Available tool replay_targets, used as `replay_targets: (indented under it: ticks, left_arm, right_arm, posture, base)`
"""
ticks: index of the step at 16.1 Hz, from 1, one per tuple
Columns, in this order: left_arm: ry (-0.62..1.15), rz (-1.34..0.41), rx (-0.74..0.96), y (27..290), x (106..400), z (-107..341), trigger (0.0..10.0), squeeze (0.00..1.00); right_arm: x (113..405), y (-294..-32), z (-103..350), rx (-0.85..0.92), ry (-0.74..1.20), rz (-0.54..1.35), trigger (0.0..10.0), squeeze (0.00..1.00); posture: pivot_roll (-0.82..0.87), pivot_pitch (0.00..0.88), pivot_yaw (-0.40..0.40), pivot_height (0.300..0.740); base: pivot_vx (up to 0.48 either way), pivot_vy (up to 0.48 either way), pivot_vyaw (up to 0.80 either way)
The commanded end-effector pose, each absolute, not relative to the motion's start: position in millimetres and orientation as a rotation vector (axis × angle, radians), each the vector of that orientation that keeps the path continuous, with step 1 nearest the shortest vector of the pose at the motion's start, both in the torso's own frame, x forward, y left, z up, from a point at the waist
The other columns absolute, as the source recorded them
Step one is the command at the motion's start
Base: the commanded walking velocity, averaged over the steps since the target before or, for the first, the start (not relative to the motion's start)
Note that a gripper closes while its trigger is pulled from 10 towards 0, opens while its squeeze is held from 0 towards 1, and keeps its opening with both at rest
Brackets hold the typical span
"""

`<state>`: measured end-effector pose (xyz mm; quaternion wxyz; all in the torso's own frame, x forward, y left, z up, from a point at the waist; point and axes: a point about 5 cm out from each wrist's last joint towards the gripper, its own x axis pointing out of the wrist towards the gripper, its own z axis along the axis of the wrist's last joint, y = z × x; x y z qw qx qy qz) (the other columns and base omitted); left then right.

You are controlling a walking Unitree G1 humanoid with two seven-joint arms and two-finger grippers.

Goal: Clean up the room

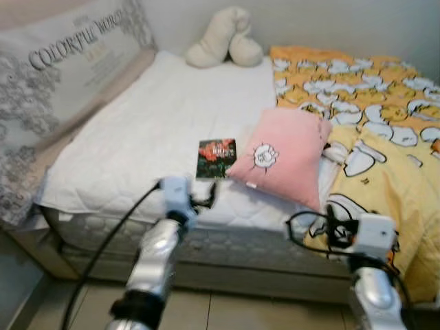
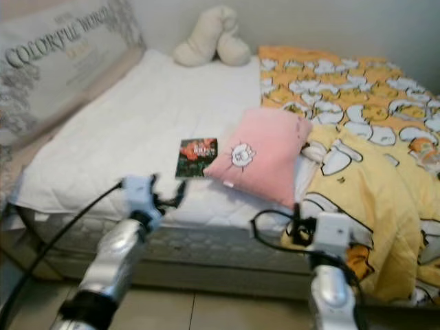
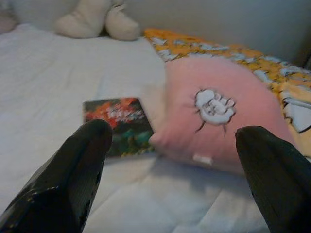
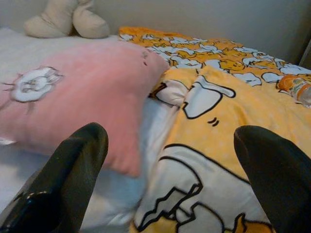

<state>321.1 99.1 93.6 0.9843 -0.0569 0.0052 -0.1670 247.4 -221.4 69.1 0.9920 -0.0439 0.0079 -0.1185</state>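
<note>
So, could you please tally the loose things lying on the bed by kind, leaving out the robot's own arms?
Pink pillows: 1, the pink pillow.
Patterned pillows: 1, the grey lettered pillow at the head.
Books: 1, the book.
Plush toys: 1, the cream plush toy.
Blankets: 1, the yellow blanket.
Bottles: 1, the orange bottle.
Total: 6.

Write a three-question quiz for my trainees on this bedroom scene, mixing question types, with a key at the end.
1. True or false: the book lies on the white mattress, beside the pink pillow.
2. Which best describes the left end effector? A) shut on the book B) open, short of the book and the pillow C) shut on the pillow
3. Fill in: the cream soft toy sits at the far edge of the bed against the ____.

Key: 1 true; 2 B; 3 wall.
</note>
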Motion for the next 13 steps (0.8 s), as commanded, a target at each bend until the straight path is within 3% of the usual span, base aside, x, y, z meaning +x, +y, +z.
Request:
replay_targets:
  ticks: [1, 4, 13]
  left_arm:
    - [0.005, -0.298, -0.075, 110.0, 323.5, 94.1, 10.0, 0.00]
    - [-0.005, -0.297, -0.117, 110.7, 324.9, 97.5, 10.0, 0.00]
    - [-0.040, -0.320, -0.140, 101.5, 331.7, 107.4, 10.0, 0.00]
  right_arm:
    - [252.2, -214.6, 71.9, -0.084, 0.001, -0.219, 10.0, 0.00]
    - [250.6, -213.2, 71.8, -0.085, -0.001, -0.216, 10.0, 0.00]
    - [249.9, -219.6, 74.5, -0.101, -0.011, -0.228, 10.0, 0.00]
  posture:
    - [0.11, 0.000, 0.033, 0.740]
    - [0.11, 0.000, 0.033, 0.740]
    - [0.09, 0.000, 0.043, 0.740]
  base:
    - [0.251, 0.000, 0.00]
    - [0.000, 0.000, 0.00]
    - [0.480, 0.000, 0.00]
